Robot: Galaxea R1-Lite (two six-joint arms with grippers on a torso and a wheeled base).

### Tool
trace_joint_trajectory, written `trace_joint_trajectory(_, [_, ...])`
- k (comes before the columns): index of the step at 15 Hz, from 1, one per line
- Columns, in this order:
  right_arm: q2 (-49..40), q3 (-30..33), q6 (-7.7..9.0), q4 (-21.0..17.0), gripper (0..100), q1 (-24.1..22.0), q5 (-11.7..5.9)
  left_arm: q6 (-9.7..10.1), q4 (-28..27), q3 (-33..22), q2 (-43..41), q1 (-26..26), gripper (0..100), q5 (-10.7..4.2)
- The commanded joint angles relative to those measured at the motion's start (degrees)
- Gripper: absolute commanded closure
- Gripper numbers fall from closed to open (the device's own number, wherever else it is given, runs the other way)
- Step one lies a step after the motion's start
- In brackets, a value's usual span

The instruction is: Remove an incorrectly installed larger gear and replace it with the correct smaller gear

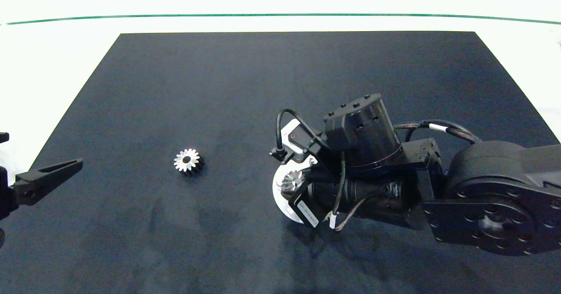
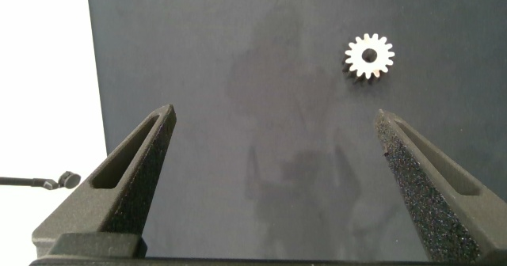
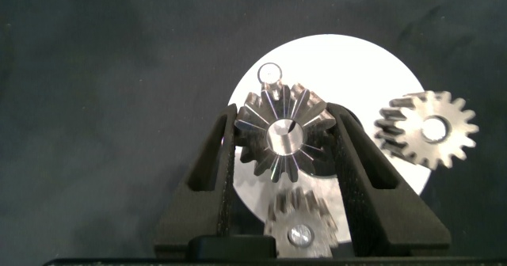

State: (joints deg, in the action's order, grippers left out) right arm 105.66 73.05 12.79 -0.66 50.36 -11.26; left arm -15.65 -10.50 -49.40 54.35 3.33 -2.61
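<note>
The larger gear (image 1: 188, 161), silver-faced with dark sides, lies flat on the black mat left of centre; the left wrist view shows it too (image 2: 369, 57), ahead of the fingers. My left gripper (image 2: 273, 119) hovers open and empty at the mat's left edge, well short of the gear. My right gripper (image 3: 283, 131) is shut on a smaller gear (image 3: 281, 135), held tilted just above a round white base plate (image 3: 356, 60) beside a thin upright pin (image 3: 271, 72). Two more small gears (image 3: 428, 129) (image 3: 299, 222) sit on that plate.
The black mat (image 1: 280, 79) covers most of the white table, whose far part carries a green line. My right arm's bulky wrist (image 1: 363, 140) hides most of the white plate (image 1: 277, 189) in the head view. One left finger (image 1: 52, 173) reaches in from the left edge.
</note>
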Motion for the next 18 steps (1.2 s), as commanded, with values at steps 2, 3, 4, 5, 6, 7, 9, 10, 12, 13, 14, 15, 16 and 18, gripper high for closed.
trace_joint_trajectory(2, [2.71, 2.63, 0.04, 0.04, 78, 0.09, -1.13, -0.08, -0.05, 0.00, -0.29, 0.01, 0, -0.03])
trace_joint_trajectory(3, [2.98, 3.07, 0.04, 0.04, 78, 0.09, -1.13, -0.08, -0.14, 0.00, -0.29, 0.01, 0, -0.03])
trace_joint_trajectory(4, [3.42, 3.59, 0.04, 0.04, 78, 0.09, -1.13, -0.08, -0.40, 0.00, -0.29, 0.01, 0, -0.03])
trace_joint_trajectory(5, [3.68, 3.95, 0.04, -0.04, 78, 0.09, -1.13, -0.08, -0.58, 0.00, -0.38, 0.01, 0, -0.03])
trace_joint_trajectory(6, [3.68, 3.95, 0.04, -0.04, 78, 0.18, -1.13, -0.08, -0.58, 0.00, -0.29, 0.01, 0, -0.03])
trace_joint_trajectory(7, [3.94, 4.03, 0.04, -0.04, 78, 0.53, -1.22, -0.08, -0.58, 0.00, -0.29, 0.01, 0, -0.03])
trace_joint_trajectory(9, [4.56, 4.65, -0.04, -0.04, 78, 0.71, -1.22, -0.08, -0.58, 0.00, -0.38, 0.01, 0, -0.03])
trace_joint_trajectory(10, [4.82, 5.09, 0.04, -0.13, 78, 0.88, -1.22, -0.08, -0.58, 0.00, -0.38, 0.01, 0, -0.03])
trace_joint_trajectory(12, [5.44, 5.70, -0.04, -0.13, 78, 0.88, -1.22, -0.08, -0.58, 0.00, -0.38, 0.01, 0, -0.03])
trace_joint_trajectory(13, [5.61, 5.97, 0.04, -0.13, 78, 0.88, -1.30, -0.08, -0.58, 0.09, -0.38, 0.01, 0, -0.03])
trace_joint_trajectory(14, [5.79, 6.23, 0.04, -0.13, 78, 0.88, -1.57, -0.08, -0.58, 0.27, -0.38, 0.01, 0, -0.03])
trace_joint_trajectory(15, [5.88, 6.41, 0.04, -0.22, 78, 0.88, -1.57, -0.08, -0.58, 0.35, -0.38, 0.01, 0, -0.03])
trace_joint_trajectory(16, [6.32, 6.67, 0.04, -0.22, 78, 0.88, -1.57, -0.08, -0.58, 0.44, -0.47, 0.01, 0, -0.03])
trace_joint_trajectory(18, [6.49, 6.85, 0.04, -0.13, 78, 0.88, -1.57, -0.08, -0.58, 0.53, -0.64, 0.01, 0, -0.03])
